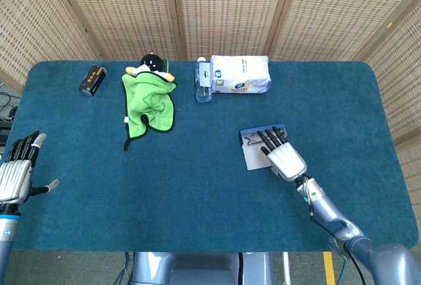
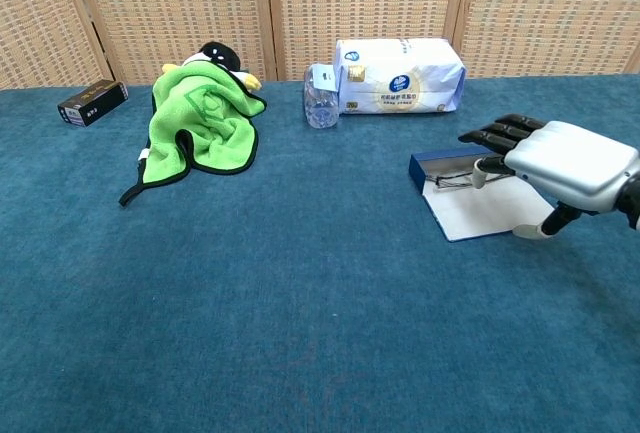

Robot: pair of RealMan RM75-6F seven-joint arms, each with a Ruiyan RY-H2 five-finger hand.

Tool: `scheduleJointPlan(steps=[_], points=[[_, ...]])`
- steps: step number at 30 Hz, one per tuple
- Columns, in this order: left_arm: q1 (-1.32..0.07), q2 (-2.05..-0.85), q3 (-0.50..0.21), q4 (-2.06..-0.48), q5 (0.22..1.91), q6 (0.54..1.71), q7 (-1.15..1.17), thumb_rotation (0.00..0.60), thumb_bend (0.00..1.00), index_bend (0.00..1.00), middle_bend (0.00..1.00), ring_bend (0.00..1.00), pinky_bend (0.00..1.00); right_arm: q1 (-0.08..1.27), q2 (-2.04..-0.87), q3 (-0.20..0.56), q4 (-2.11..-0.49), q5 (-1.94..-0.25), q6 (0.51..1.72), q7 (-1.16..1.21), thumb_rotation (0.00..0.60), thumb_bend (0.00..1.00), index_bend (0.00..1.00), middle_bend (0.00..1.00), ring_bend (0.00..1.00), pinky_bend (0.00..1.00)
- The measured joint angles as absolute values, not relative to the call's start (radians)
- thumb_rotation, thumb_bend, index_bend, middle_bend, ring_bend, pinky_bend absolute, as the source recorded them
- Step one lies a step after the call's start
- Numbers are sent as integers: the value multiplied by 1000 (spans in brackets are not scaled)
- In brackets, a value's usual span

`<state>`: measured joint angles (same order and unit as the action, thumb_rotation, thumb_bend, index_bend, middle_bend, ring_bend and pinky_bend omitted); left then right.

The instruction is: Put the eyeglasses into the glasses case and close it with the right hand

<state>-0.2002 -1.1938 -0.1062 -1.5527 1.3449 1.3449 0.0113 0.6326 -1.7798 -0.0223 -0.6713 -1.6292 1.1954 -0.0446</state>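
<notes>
The glasses case (image 1: pixel 253 158) (image 2: pixel 478 215) lies open on the blue table, right of centre, its white lid flap flat and its blue tray at the far side. The eyeglasses (image 1: pixel 252 141) (image 2: pixel 452 180) lie in the tray, partly hidden by my right hand. That right hand (image 1: pixel 284 158) (image 2: pixel 566 161) hovers palm down over the case's right part, holding nothing; its dark fingers (image 2: pixel 497 136) stretch out above the glasses. Whether they touch the case is unclear. My left hand (image 1: pixel 16 174) is at the table's left edge, fingers straight and apart, empty.
At the back lie a green towel (image 1: pixel 150 103) (image 2: pixel 202 115) draped over a plush toy (image 1: pixel 152 64), a clear bottle (image 1: pixel 203 82) (image 2: pixel 321 97), a white tissue pack (image 1: pixel 240 74) (image 2: pixel 400 75) and a small black box (image 1: pixel 93 79) (image 2: pixel 92 102).
</notes>
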Motion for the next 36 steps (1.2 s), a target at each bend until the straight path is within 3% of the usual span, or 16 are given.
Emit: scheduleJointPlan(steps=[25, 36], points=[[-203, -1196, -109, -1548, 1335, 1337, 11, 600, 8, 0, 0, 0, 0, 645, -1843, -7, -598, -1616, 1159, -39, 600, 262, 345, 60, 0, 0], [-204, -1197, -110, -1546, 1332, 1335, 13, 600, 8, 0, 0, 0, 0, 653, -1873, 19, -550, -1595, 1158, -20, 600, 354, 377, 85, 0, 20]])
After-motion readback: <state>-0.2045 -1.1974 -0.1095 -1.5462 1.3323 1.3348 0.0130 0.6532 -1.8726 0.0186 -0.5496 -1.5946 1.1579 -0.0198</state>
